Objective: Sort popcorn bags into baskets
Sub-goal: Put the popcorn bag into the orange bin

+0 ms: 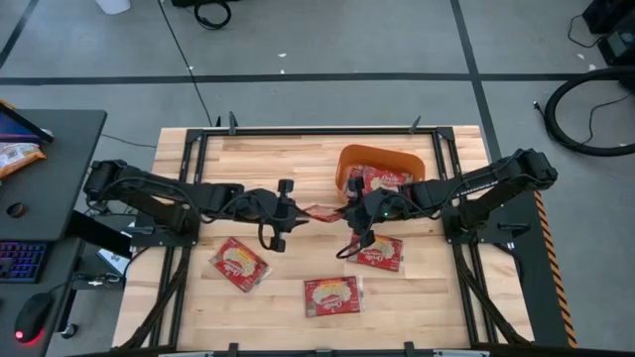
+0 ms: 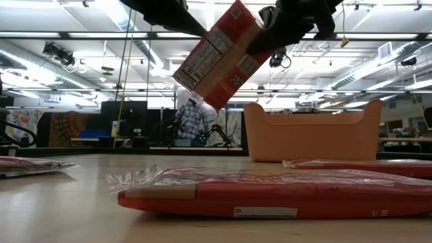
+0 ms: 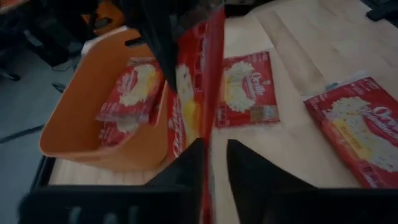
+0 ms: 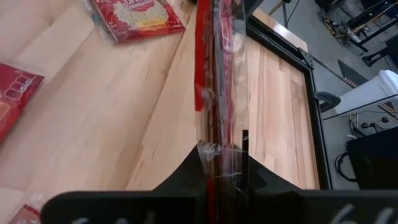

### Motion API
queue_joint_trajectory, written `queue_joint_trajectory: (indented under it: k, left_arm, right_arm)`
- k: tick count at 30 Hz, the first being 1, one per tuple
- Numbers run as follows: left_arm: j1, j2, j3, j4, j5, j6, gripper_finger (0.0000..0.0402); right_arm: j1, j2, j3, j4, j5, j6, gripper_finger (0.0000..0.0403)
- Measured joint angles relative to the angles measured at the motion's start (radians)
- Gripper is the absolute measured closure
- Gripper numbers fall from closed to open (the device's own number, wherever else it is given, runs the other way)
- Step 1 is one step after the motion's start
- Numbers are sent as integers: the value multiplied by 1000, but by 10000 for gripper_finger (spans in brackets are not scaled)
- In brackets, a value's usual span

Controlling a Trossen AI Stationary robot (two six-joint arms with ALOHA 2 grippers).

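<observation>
A pale wooden slatted counter [image 1: 298, 288] in a black frame carries everything. Two dark arms reach in from either side and meet above its middle. At the far side of the counter, just right of centre, sits an orange plastic tub [image 1: 383, 159] with low solid walls, holding flat red popcorn packets [image 1: 382, 180]. Three more flat red rectangular packets with cream-yellow ovals and white script lie flat on the counter: one at the near left [image 1: 239, 264], one at the near middle [image 1: 331, 295], one just right of centre [image 1: 382, 251]. A further red packet [image 2: 219, 57] hangs in the air between the grippers, near the tub, turned on edge, its long axis tilted and running crosswise between the arms. The right gripper's [image 4: 221, 177] fingers are clamped on one long side. The left gripper's [image 3: 214, 162] fingers stand slightly apart astride the other long side.
</observation>
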Motion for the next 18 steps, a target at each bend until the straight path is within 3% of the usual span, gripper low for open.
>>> queue_joint_trajectory:
  k: [7,18]
  left_arm:
    - [0,-17,1,-98,-21,-58,262]
    - [22,-83,0,-174,90,-174,257]
  right_arm:
    - [0,-30,11,-104,120,-17,370]
    - [-1,-201,40,-225,167,-380,363]
